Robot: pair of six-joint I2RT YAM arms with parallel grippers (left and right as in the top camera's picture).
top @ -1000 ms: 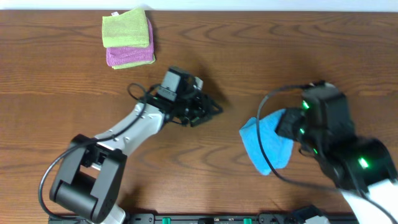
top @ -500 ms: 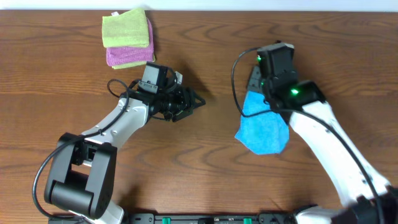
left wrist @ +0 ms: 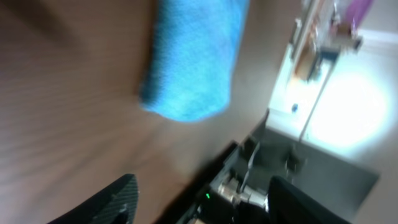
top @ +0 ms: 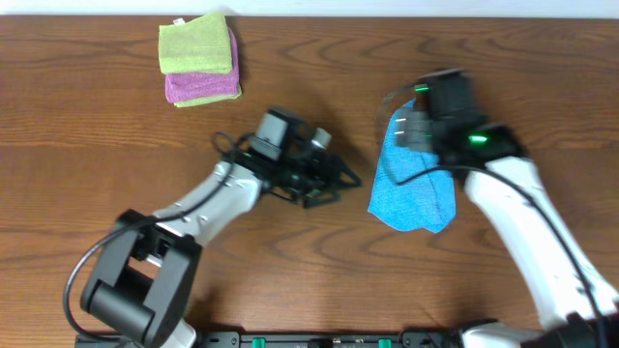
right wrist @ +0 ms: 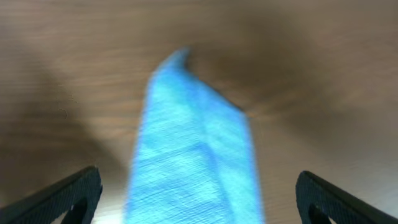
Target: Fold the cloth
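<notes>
I am seeing the cloth (top: 411, 188) lying on the table (top: 97, 145), its far end under the right gripper (top: 401, 126), whose jaws are standing spread and empty. The left gripper (top: 338, 179) is hovering nearby, also spread, gripping nothing.

My left gripper (top: 337, 180) sits low over the table (top: 87, 135), just beside the blue cloth (top: 414, 188), with only a narrow strip of bare wood between them. My right gripper (top: 404, 128) hangs over the cloth's far end, jaws wide, blocking that end from above. My right arm (top: 522, 222) closes off the cloth's right side; its near-left corner is reachable. My left arm (top: 208, 198) cuts diagonally across the middle. 1 stack of folded cloths (top: 198, 60) occupies the far-left corner, well apart.
</notes>
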